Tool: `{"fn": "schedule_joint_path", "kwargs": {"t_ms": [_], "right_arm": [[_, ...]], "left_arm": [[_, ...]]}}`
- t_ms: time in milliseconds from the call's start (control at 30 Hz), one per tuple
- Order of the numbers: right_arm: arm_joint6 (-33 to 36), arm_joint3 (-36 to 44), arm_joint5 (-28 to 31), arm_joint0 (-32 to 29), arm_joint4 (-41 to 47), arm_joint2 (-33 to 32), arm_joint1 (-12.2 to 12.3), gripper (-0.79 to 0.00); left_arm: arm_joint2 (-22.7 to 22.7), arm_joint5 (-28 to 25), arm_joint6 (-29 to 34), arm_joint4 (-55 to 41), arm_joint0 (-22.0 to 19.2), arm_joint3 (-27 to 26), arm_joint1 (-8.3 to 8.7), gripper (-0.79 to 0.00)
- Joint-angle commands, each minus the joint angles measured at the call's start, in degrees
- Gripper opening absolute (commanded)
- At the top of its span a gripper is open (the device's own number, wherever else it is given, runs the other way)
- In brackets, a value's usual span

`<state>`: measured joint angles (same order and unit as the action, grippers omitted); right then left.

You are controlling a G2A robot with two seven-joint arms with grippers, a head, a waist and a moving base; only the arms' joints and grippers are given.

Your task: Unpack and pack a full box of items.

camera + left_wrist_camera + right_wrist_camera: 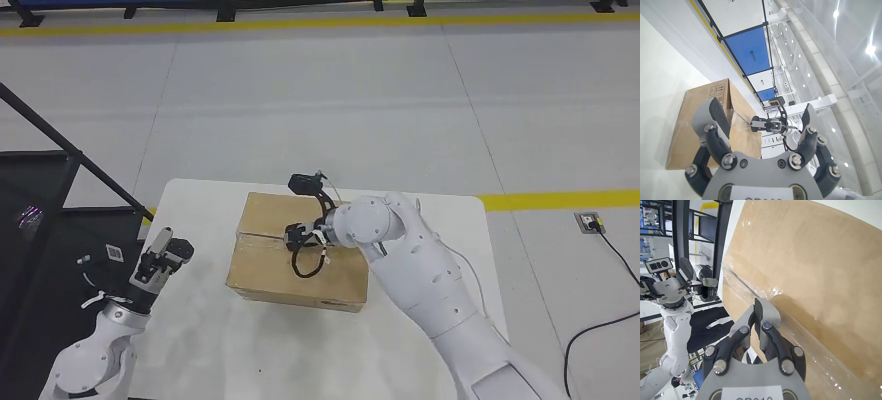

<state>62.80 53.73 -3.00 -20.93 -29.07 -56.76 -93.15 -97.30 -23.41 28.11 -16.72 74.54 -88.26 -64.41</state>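
Note:
A closed cardboard box (265, 265) sits in the middle of the white table (430, 215). Clear tape (745, 286) runs along its top seam and looks wrinkled. My right gripper (294, 238) is over the box top, shut, with its tips (755, 303) against the seam where the tape is crumpled. I cannot tell whether any tape is pinched. My left gripper (165, 245) hovers over the table's left part, open and holding nothing, pointing somewhat upward. From there my left gripper (761, 106) frames the right gripper (753, 126) on the box top.
A black frame and dark stand (40, 200) lie just past the table's left edge. Bare table surface lies in front of the box (300, 350) and to its right.

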Motion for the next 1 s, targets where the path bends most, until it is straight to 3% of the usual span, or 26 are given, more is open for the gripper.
{"fn": "schedule_joint_path", "kwargs": {"t_ms": [0, 367, 967], "right_arm": [[0.4, 0.5, -0.3, -0.5, -0.1, -0.8, 0.4, -0.785], [5.3, 4.5, -2.4, -3.5, -1.4, -3.9, 2.5, -0.785], [5.9, 10.2, -6.0, -9.3, -3.3, -11.9, 6.2, -0.785]], "left_arm": [[0.1, 0.1, 0.0, 0.1, -0.1, -0.1, 0.01, 0.0], [0.5, 0.3, 0.1, 0.2, -0.6, 0.4, 0.03, 0.0], [1.2, 0.4, -0.2, 0.2, -0.9, 0.7, 0.01, 0.0]]}}
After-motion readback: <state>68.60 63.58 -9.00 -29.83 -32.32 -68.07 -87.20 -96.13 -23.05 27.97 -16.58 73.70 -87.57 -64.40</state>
